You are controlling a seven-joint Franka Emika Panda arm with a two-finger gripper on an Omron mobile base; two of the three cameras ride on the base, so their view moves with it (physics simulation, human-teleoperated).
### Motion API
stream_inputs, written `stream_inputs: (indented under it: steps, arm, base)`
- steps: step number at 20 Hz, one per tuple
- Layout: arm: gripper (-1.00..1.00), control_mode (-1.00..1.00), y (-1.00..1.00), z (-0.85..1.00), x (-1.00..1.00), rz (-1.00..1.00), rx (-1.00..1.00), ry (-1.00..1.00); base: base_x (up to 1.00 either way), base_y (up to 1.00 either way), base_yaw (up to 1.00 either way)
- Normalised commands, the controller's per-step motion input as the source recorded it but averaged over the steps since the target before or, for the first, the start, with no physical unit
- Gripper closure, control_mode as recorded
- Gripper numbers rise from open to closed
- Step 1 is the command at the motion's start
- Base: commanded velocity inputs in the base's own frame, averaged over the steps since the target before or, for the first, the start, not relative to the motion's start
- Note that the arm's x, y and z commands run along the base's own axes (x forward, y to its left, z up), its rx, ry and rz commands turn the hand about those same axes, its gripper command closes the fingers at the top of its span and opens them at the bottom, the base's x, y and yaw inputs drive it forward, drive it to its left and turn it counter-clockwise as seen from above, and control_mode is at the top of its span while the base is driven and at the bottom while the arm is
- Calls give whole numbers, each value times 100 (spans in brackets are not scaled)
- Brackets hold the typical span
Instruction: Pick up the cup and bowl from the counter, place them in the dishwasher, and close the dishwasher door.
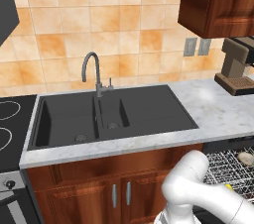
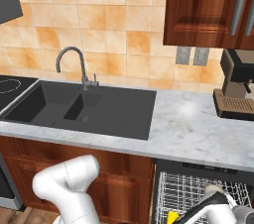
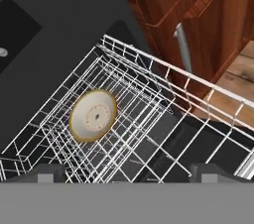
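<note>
The dishwasher (image 2: pixel 198 193) stands open under the counter (image 2: pixel 198 129), its wire rack (image 3: pixel 149 99) pulled out. The bowl (image 3: pixel 93 115) lies in the rack, tilted on its side against the wires, its underside toward the hand camera. In the left base view it shows as a pale round shape (image 1: pixel 245 157) at the rack's right edge; in the right base view (image 2: pixel 214 189) it peeks out just behind the arm's wrist. The cup (image 2: pixel 172 217) sits lower in the rack, a small yellow patch near the bottom edge of the right base view, and also shows as a yellow speck (image 1: pixel 228 187) beside the arm in the left base view.

The gripper (image 3: pixel 126 173) hangs above the rack, its two tips wide apart and holding nothing, clear of the bowl.

Around it: a dark double sink (image 1: pixel 109 114) with a grey faucet (image 1: pixel 94 72) is set in the counter, a stove (image 1: pixel 7 124) lies to its left, and a coffee machine (image 2: pixel 238 89) stands at the counter's right end, below wooden cabinets (image 2: pixel 208 10). A cabinet door with a grey handle (image 3: pixel 183 47) flanks the rack in the hand view. The white arm (image 1: pixel 198 188) covers part of the rack from both base cameras.
</note>
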Motion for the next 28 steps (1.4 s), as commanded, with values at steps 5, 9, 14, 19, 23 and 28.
stream_inputs:
  steps: [5, 9, 14, 19, 23, 28]
  arm:
    - [-100, -100, -10, 0, -27, 0, 0, -4]
    - [-100, -100, -10, 0, -26, 0, 0, -3]
    - [-100, -100, 0, 0, -33, 0, 0, -3]
    - [-100, -100, 0, 0, -41, 0, 0, -5]
    - [-100, -100, 0, 0, -33, 0, 0, -5]
    - [-100, -100, 0, 0, -27, 0, 0, -4]
  base:
    - [0, 0, 0]
    - [0, 0, 0]
    - [0, 0, 0]
    - [0, 0, 0]
    - [0, 0, 0]
    - [0, 0, 0]
